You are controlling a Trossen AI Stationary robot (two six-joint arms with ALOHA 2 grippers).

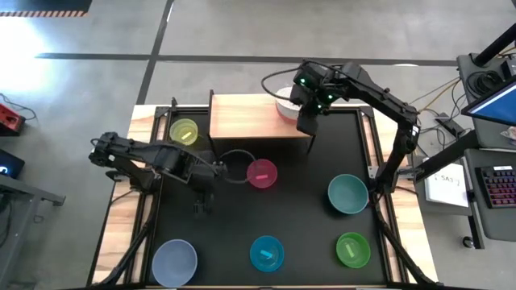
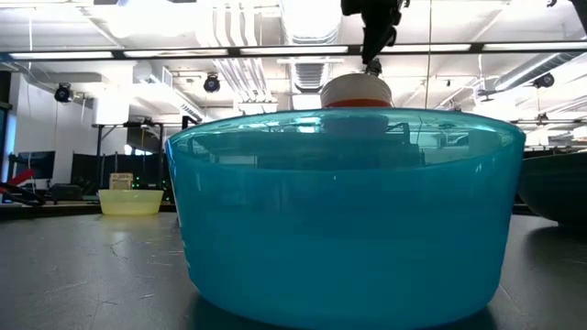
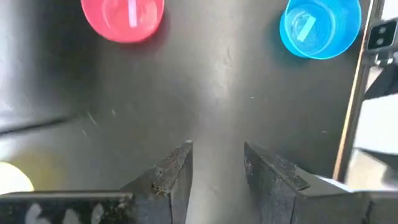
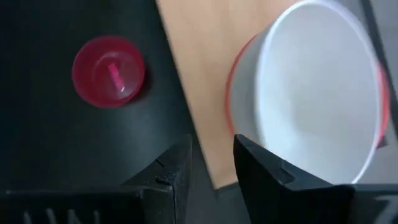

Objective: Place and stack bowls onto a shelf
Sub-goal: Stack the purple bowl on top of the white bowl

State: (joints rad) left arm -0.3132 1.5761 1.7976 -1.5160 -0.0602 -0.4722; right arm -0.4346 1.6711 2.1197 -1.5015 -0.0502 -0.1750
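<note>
1. While the right claw (image 1: pixel 307 122) hangs over the right end of the shelf (image 1: pixel 242 117), a white bowl (image 4: pixel 317 93) sits nested in a red bowl (image 4: pixel 235 93) there; only a red rim shows round the white one.
2. Right claw: fingers slightly apart, pinching nothing. In the right wrist view they sit just beside the stack's rim, over the shelf edge.
3. Left claw (image 3: pixel 216 177): spread, empty, low over bare bench (image 1: pixel 306 234) near the magenta bowl (image 1: pixel 261 173).
4. Remaining bowls on the bench, all well apart: yellow-green bowl (image 1: pixel 185 131) left of the shelf, teal bowl (image 1: pixel 347 194) at right, lavender-blue bowl (image 1: pixel 175 262), bright blue bowl (image 1: pixel 267 253) and green bowl (image 1: pixel 352 250) along the near edge.
5. Handling, my judgement: thin plastic, light, stiff enough for a rim pinch, smooth and likely slippery. Best hold is one finger inside and one outside the wall at the rim.
6. Risk: a light bowl may slide or tip if nudged; the nested pair sits near the shelf's corner.
7. Orientation: the white bowl sits tilted in the red one; every other bowl stands mouth-up, axis vertical. Being round, none has a long axis, so any approach angle on the rim serves.
</note>
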